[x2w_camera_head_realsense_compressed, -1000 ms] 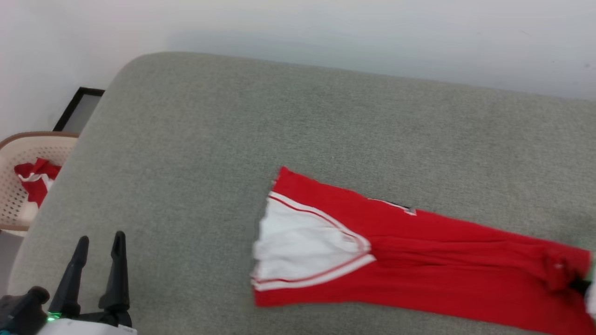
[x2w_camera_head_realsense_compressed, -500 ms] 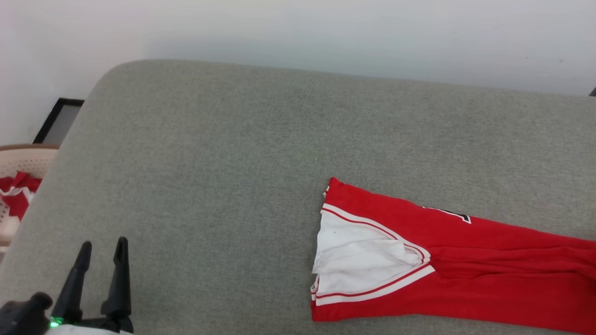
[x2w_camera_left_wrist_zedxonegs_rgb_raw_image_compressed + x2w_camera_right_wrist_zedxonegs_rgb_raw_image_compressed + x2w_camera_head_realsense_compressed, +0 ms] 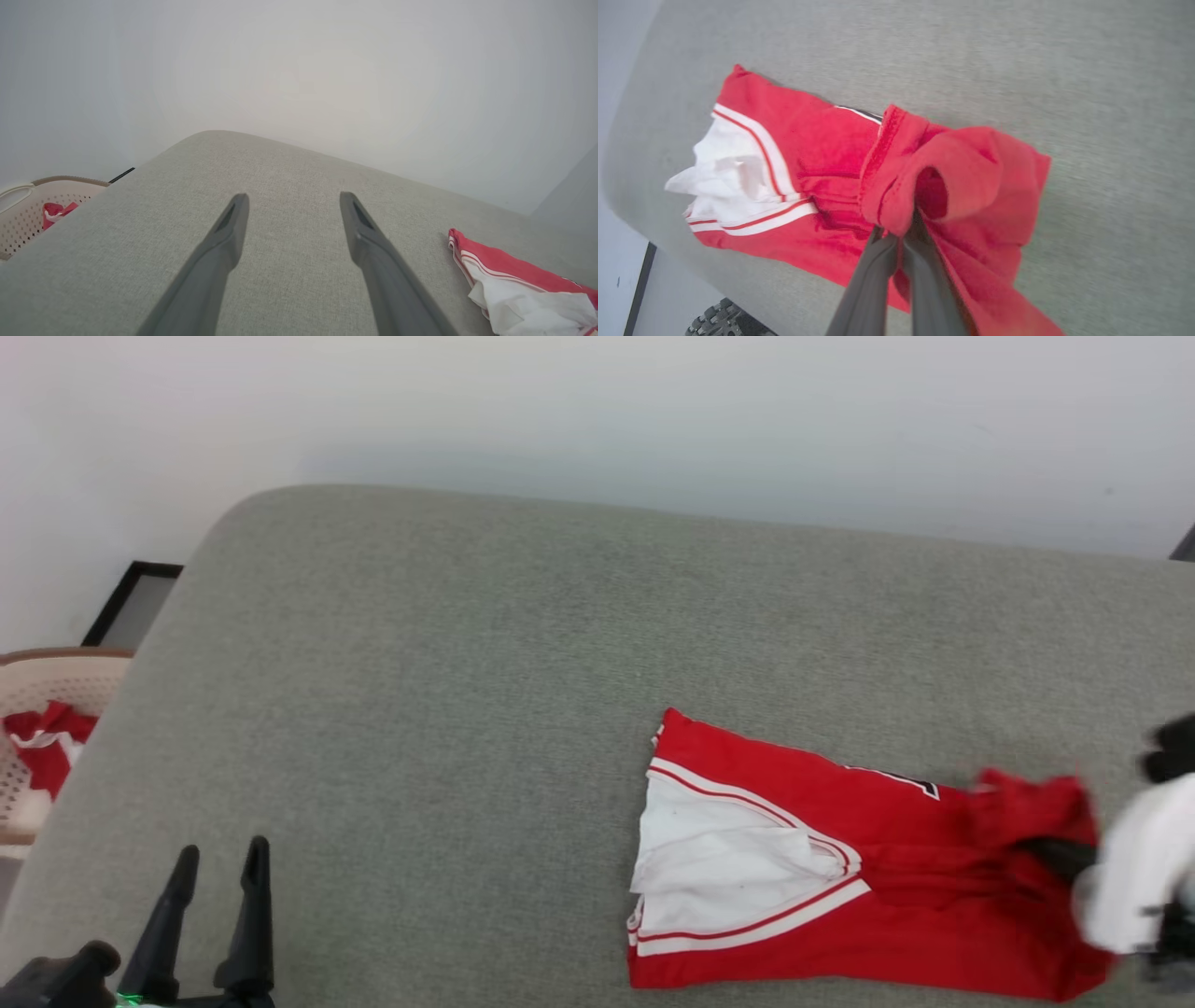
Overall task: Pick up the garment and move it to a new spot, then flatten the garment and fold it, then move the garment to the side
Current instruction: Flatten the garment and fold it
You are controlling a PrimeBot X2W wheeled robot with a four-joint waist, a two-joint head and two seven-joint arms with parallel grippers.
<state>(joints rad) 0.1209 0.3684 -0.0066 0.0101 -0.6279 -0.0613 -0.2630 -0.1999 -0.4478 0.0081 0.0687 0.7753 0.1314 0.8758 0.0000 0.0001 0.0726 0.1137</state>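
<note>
From the head view I count one shirt, one basket and my two hands. The red shirt with its white sleeve lies on the right half of a grey fabric cushion, sleeve end toward the middle. My left hand hovers at the lower left, well apart from the shirt, its two fingers spread. My right hand is at the shirt's far right end, blurred, with red cloth bunched up around it. The beige perforated basket sits off the cushion's left edge with one small red-and-white bundle inside, and a black frame leans at the foot of a plain pale wall. From my left wrist, my left hand is wide open over bare grey fabric, nothing between the fingers; the shirt's striped sleeve end lies off to the right, the basket and its bundle to the far left. From my right wrist comes the detail the head view blurs: my right hand is pinched together on a rolled-over fold of the shirt's red hem, lifting it while the sleeve end lies flat on the cushion. A dark treaded wheel shows beyond the cushion's edge, at the bottom left.
</note>
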